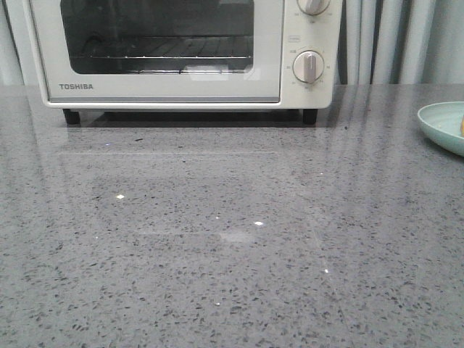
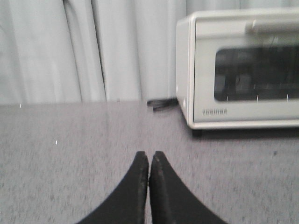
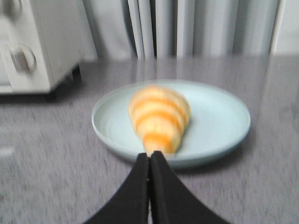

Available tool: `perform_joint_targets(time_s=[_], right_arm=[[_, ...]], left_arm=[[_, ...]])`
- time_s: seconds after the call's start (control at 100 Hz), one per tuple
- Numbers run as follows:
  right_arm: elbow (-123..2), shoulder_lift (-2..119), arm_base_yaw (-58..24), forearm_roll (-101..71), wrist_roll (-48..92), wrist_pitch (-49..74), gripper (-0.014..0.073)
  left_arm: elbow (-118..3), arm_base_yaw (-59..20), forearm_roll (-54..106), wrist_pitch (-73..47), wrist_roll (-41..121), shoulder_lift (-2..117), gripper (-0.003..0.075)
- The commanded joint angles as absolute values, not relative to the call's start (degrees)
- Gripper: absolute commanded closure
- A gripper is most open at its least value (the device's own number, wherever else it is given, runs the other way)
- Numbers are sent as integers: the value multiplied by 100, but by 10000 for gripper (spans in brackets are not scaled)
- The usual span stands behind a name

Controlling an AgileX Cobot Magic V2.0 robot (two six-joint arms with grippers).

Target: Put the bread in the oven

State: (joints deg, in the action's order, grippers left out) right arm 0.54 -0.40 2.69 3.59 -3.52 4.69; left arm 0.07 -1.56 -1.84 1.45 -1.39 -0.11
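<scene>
The cream-white TOSHIBA oven (image 1: 181,51) stands at the back of the grey table with its glass door closed; it also shows in the left wrist view (image 2: 243,70) and partly in the right wrist view (image 3: 32,46). The bread (image 3: 159,116), a golden croissant-shaped roll, lies on a pale blue plate (image 3: 219,121). In the front view only the plate's edge (image 1: 438,123) shows at the right. My right gripper (image 3: 150,154) is shut and empty, just short of the plate's near rim. My left gripper (image 2: 149,154) is shut and empty above the table, left of the oven.
Grey curtains (image 2: 70,46) hang behind the table. A dark power cord (image 2: 161,102) lies on the table beside the oven's left side. The oven has round dial knobs (image 1: 309,67) on its right side.
</scene>
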Motion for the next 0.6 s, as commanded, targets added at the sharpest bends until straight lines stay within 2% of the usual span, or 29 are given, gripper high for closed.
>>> perform_joint_targets(time_s=[0.0,0.22,0.38,0.59], right_arm=[[201,-156,294,334,-367,-595,662],[201,-156,294,334,-367,-1694,662],[201,-156,294,334,-367,-1890,662],[201,-156,294,334,-367,-1971,662]], left_arm=[[137,-145,-48,846,-162,-172,741],[137,-145,-48,1331,-162,-172,741],[137,-145,-48,1853,-162,-172,741],[137,-145,-48,1868,-162,-172,741]])
